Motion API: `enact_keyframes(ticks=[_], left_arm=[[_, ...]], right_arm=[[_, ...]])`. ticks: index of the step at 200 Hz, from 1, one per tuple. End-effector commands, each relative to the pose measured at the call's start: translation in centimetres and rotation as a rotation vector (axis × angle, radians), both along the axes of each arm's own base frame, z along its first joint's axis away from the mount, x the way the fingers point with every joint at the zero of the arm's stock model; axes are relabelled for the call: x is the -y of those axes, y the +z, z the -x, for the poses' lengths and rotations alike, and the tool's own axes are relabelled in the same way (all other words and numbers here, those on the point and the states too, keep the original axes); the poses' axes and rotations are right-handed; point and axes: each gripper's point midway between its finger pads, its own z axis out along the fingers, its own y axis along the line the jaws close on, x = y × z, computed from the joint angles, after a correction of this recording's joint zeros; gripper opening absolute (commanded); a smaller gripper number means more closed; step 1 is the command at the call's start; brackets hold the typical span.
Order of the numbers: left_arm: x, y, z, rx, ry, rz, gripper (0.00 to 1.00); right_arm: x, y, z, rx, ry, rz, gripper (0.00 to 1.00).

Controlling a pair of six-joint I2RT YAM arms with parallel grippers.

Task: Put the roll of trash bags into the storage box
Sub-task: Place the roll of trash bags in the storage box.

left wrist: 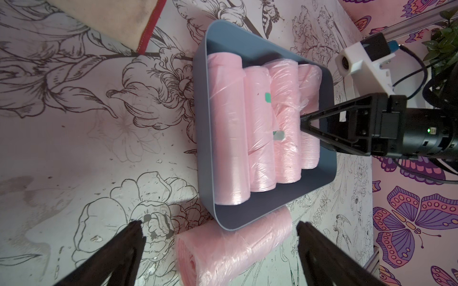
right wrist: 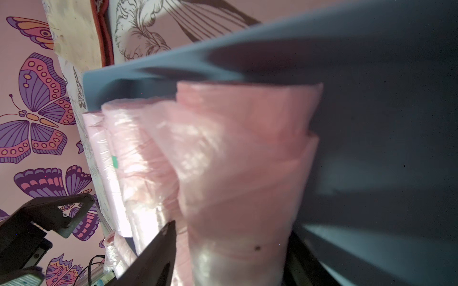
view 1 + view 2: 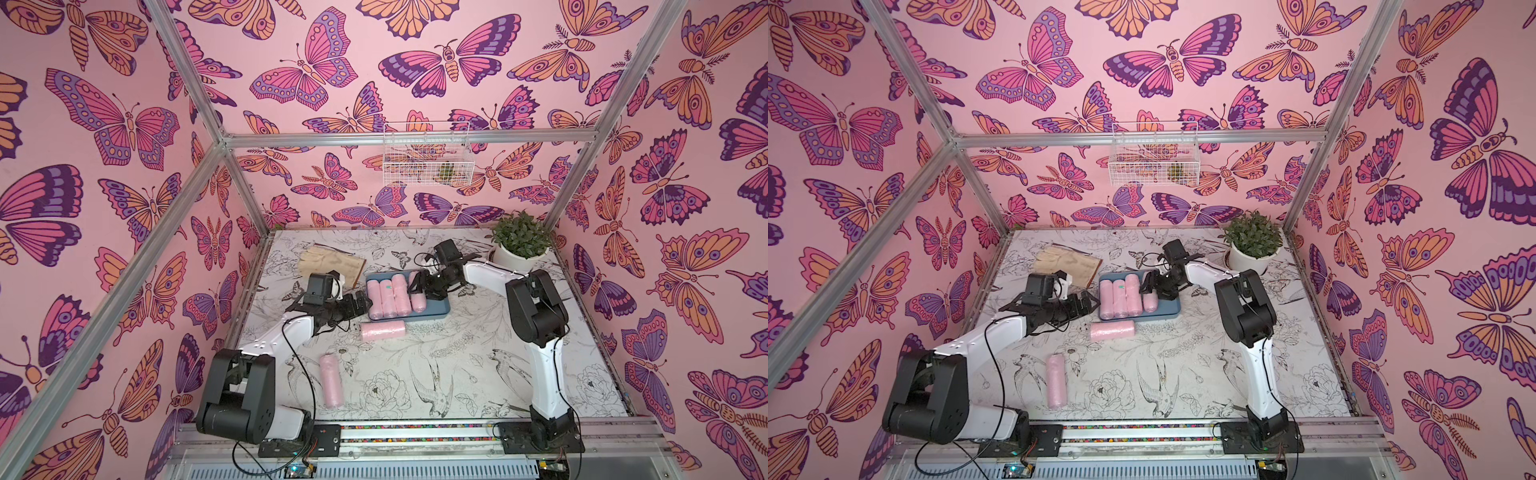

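Rolls of trash bags [image 3: 392,297] lie four across in the storage box [image 3: 436,316]. Right gripper [image 3: 420,286] sits around the rightmost roll [image 3: 418,304]; gripping or loose, I cannot tell. Left gripper [image 3: 362,304] is wide open. Two more rolls [image 3: 382,331] wait on the table [image 3: 457,374].

rolls [image 3: 392,297] in storage box [image 3: 439,311], roll [image 3: 382,331] in front

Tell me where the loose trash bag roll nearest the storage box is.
In both top views the trash bag roll lies on the table in front of the storage box's near rim, beside the left gripper.
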Motion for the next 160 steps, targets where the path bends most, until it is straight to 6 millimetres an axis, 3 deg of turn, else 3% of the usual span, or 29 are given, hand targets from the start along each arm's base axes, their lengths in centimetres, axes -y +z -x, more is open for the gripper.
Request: enact_keyframes(ticks=[1,34,71,85,160], left_arm=[[0.0,-0.1,0.6,-0.014,-0.010,0.008,1.00],[0.0,-0.1,0.6,-0.013,-0.009,0.009,1.00],[0.0,0.0,0.6,-0.010,-0.010,0.009,1.00],[0.0,0.0,0.7,-0.011,-0.009,0.010,1.00],[0.1,0.0,0.6,-0.014,-0.009,0.015,1.00]], right_arm=[[0.2,2.4,-0.2,0.045,0.017,-0.002,0.67],[0.3,2.5,-0.2,0.046,0.015,0.002,0.66],[0.2,2.1,0.0,0.034,0.019,0.001,0.46],[0.0,2.1,-0.1,0.037,0.022,-0.010,0.43],[-1.5,1.5,0.6,0.033,0.101,-0.055,0.43]])
